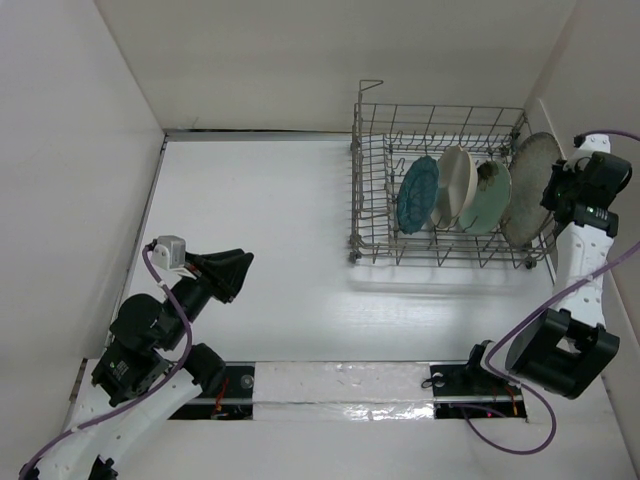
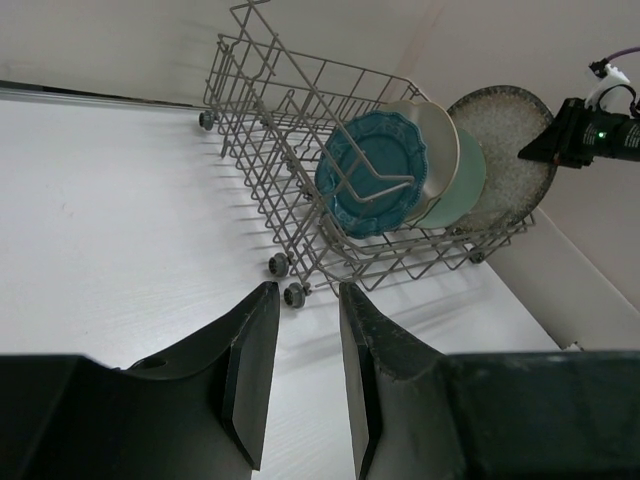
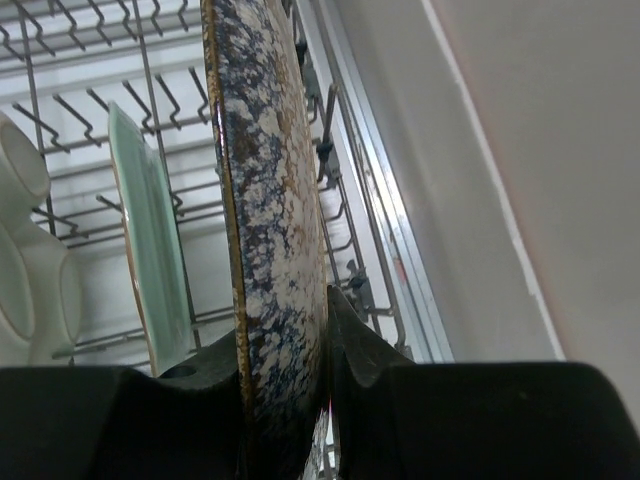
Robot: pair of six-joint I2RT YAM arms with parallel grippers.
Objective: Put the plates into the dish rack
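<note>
Grey wire dish rack (image 1: 440,130), far right of white tabletop (image 1: 260,230): holds on edge, left to right, dark teal scalloped plate (image 1: 416,194), cream divided plate (image 1: 455,185) and pale mint green plate (image 1: 487,200). Large speckled beige plate with brown rim (image 1: 530,185): upright at the rack's right end, rim pinched between the right gripper's (image 3: 285,335) jaws. Left gripper (image 2: 308,340): well apart, jaws narrowly parted, holding nothing.
</note>
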